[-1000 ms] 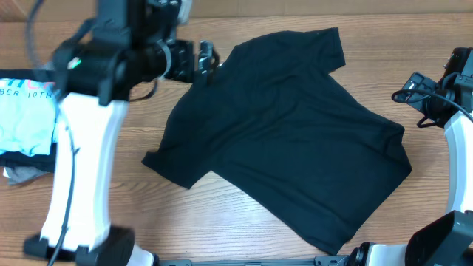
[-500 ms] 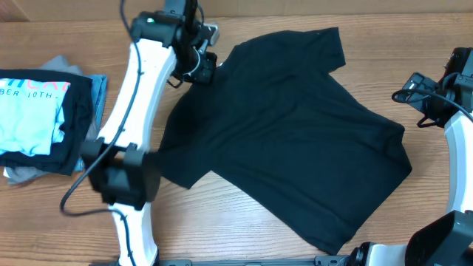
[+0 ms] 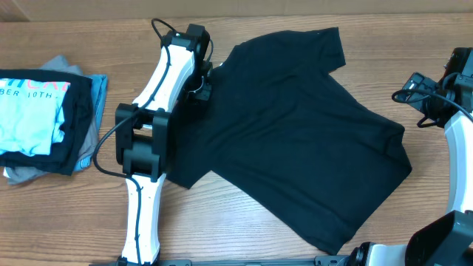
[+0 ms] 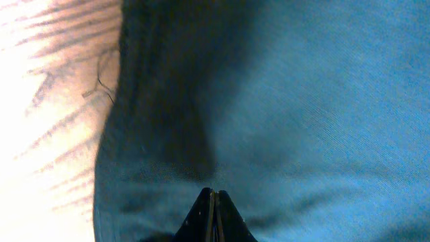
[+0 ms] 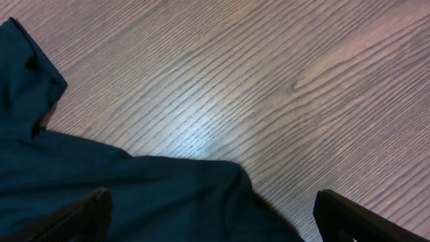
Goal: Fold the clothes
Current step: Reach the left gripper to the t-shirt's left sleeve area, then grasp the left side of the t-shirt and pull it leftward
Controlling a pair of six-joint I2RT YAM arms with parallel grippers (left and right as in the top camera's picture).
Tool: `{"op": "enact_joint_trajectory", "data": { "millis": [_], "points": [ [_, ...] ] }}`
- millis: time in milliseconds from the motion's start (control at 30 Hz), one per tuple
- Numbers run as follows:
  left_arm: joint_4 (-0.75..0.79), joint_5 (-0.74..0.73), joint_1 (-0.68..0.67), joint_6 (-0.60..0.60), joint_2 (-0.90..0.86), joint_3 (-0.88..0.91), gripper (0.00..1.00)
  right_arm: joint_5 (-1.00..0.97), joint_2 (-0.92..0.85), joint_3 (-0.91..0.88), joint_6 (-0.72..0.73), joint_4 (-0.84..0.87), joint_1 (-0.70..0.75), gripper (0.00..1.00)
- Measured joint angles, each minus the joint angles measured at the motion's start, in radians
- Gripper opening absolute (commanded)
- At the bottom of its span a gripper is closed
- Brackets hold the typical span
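Note:
The clothes, one black T-shirt (image 3: 295, 133), lie spread across the wooden table in the overhead view. My left gripper (image 3: 199, 83) is down on the shirt's upper left edge. In the left wrist view the left gripper (image 4: 213, 196) has its jaws pressed together, pinching the dark fabric (image 4: 302, 101), and creases run toward the tips. My right gripper (image 3: 423, 94) hovers off the shirt's right side. Seen from the right wrist, the right gripper (image 5: 215, 225) stands wide open above a rounded edge of the shirt (image 5: 134, 195), holding nothing.
A stack of folded garments sits at the left, topped by a light blue T-shirt with white lettering (image 3: 29, 111) over grey and dark pieces. A loose thread (image 4: 99, 84) lies on the bare wood (image 4: 47, 101) beside the shirt's edge.
My left arm has swung in and come down onto the shirt's upper left edge, and its jaws have gone from open to shut there. The right arm has not moved.

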State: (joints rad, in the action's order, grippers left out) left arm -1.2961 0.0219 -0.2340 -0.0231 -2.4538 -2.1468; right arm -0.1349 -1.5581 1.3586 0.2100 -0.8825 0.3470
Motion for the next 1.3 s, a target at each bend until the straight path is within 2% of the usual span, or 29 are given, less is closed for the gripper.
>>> {"op": "enact_joint_trajectory", "data": {
  "millis": [367,733,933,1300],
  "points": [
    [0.038,0.069,0.024,-0.034,-0.018,0.002,0.04,0.000,0.000,0.000,0.000,0.000,0.000,1.00],
    [0.079,0.114,0.052,-0.084,0.015,0.110,0.04,0.000,0.000,0.000,0.000,0.000,0.000,1.00],
    [0.015,0.196,0.075,-0.159,0.035,0.168,0.04,0.000,0.000,0.000,0.000,0.000,0.000,1.00],
    [-0.100,0.270,0.229,-0.282,0.050,0.259,0.04,0.000,0.000,0.000,0.000,0.000,0.000,1.00]
  ]
}}
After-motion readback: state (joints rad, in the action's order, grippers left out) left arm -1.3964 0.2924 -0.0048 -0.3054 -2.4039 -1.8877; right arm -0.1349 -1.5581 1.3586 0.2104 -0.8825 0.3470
